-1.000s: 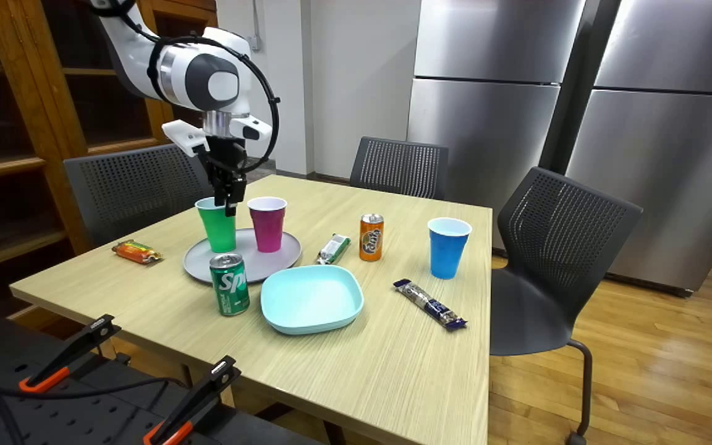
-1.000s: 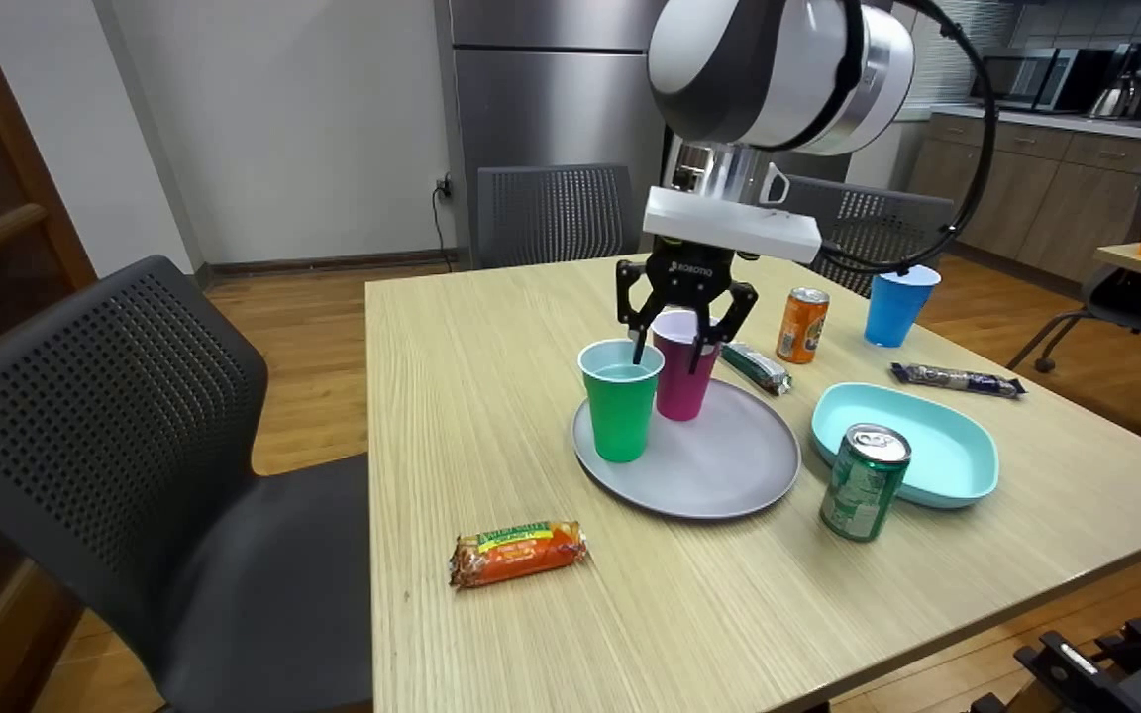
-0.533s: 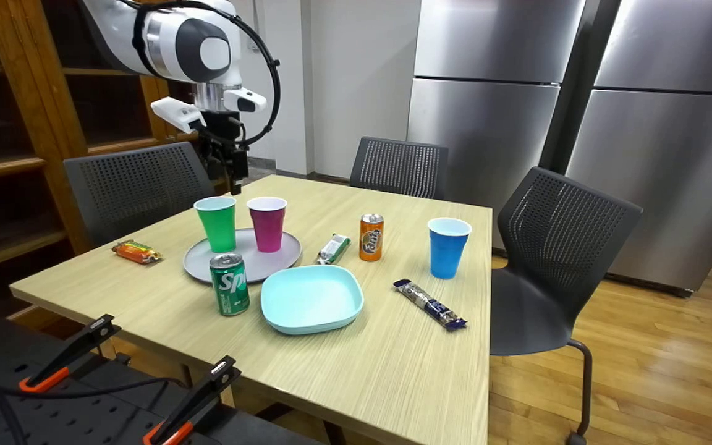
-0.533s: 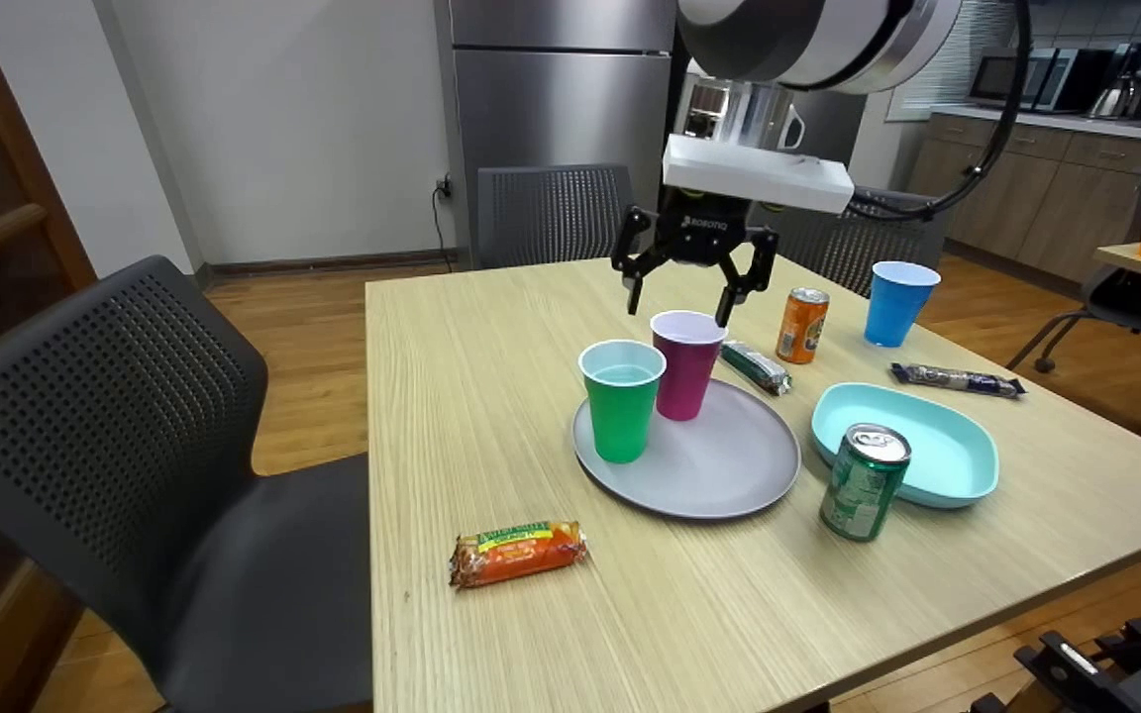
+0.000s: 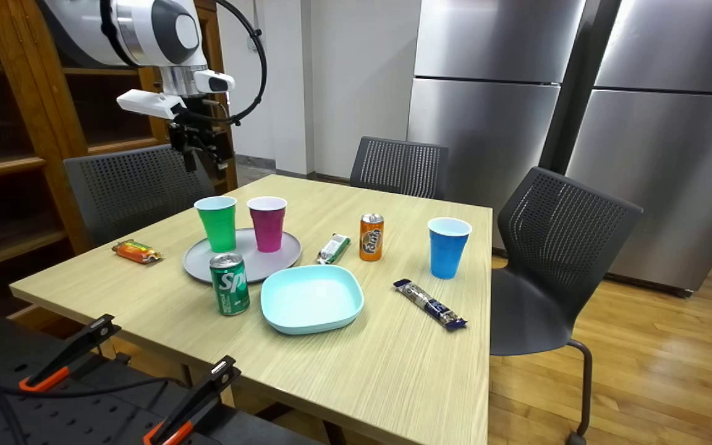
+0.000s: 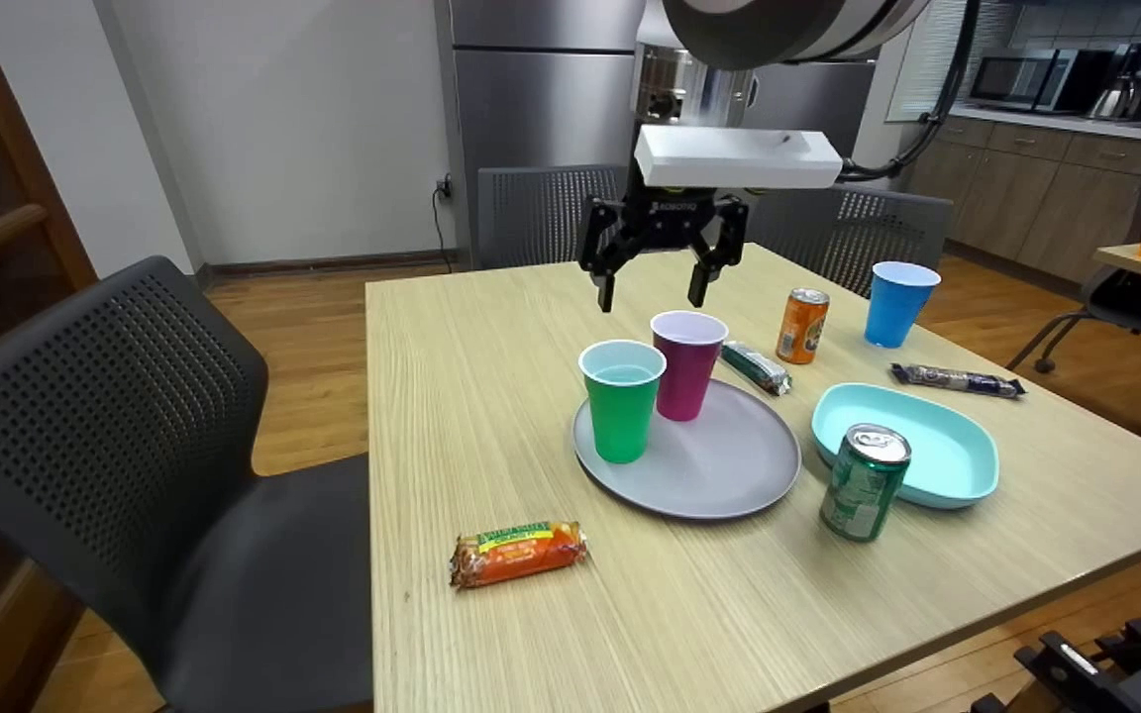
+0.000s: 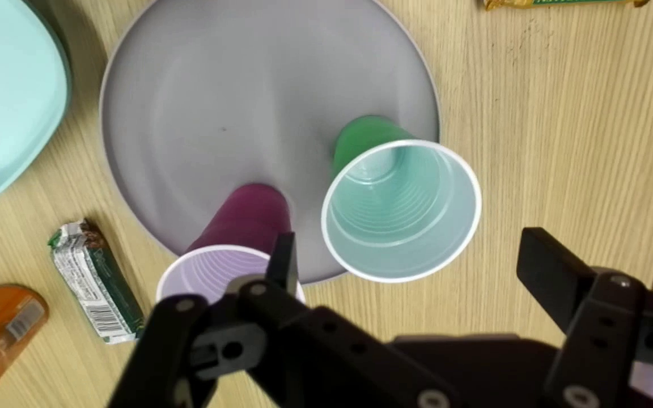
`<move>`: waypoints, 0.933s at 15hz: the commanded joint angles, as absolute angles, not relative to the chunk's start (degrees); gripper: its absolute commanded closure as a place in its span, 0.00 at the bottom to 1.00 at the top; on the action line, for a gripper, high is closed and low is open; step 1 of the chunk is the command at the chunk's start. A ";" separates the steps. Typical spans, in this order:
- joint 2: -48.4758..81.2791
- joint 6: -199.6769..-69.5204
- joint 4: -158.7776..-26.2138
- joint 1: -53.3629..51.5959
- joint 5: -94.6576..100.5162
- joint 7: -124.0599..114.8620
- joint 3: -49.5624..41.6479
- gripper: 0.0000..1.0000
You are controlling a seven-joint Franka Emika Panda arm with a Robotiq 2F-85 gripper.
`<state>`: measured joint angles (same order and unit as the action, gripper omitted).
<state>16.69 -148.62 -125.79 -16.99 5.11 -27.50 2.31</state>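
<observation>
The hand [image 6: 651, 300] is spread wide, with nothing gripped, higher than the green plastic cup [image 6: 618, 416], which is stood on the grey plate [image 6: 724, 460] beside the maroon plastic cup [image 6: 686, 378]. Were the hand swung low, either light-looking cup could be struck and toppled. "Robotiq" can be read on the hand, "Sp" on the Sprite can [image 5: 230, 290], "Fanta" on the orange can [image 5: 371, 239].

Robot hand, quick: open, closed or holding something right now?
Hand: open and empty, touching neither the green cup nor the magenta cup.
</observation>
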 commanded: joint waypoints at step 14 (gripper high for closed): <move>25.36 -145.45 -121.80 -19.97 16.01 -1.69 8.14 0.00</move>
<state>23.00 -148.25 -124.69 -21.15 14.20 -8.25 6.60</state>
